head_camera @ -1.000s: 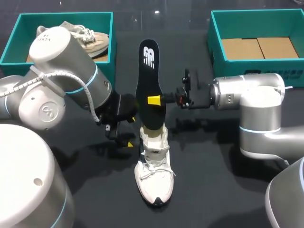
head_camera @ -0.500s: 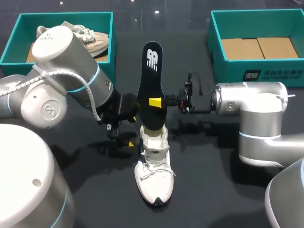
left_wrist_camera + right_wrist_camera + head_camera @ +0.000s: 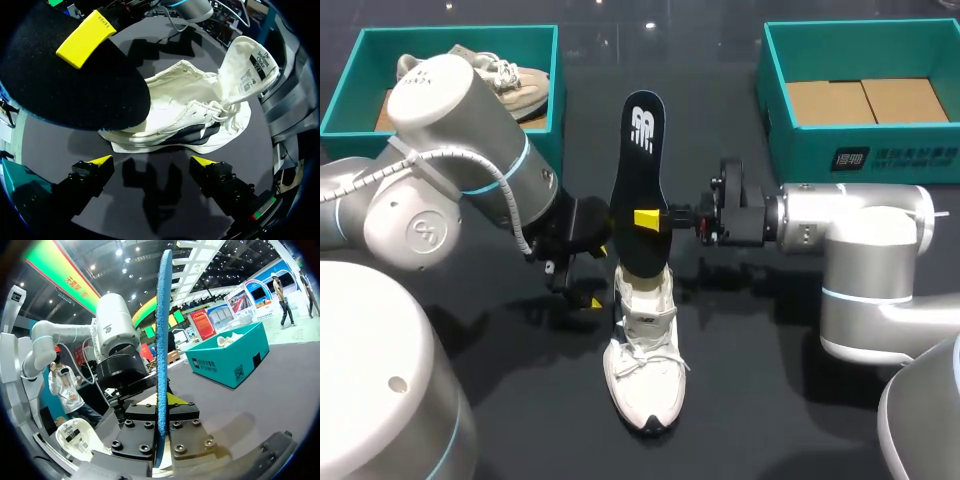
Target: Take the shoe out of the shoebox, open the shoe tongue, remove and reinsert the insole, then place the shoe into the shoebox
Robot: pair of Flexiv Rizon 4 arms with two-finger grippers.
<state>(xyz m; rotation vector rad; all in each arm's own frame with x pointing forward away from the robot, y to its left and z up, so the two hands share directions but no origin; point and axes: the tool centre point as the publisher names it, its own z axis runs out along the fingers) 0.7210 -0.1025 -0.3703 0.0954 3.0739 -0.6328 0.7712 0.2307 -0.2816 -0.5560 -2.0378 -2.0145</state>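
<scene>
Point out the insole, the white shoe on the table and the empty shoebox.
insole [image 3: 636,170], head view, its black upper half
white shoe [image 3: 645,352], head view, on its laces
empty shoebox [image 3: 795,152], head view, front teal wall

Head view: fixed, high and behind, looking down over the table. Left wrist view: close, facing down onto the shoe. Right wrist view: very close, edge-on along the insole. All three share the insole.
</scene>
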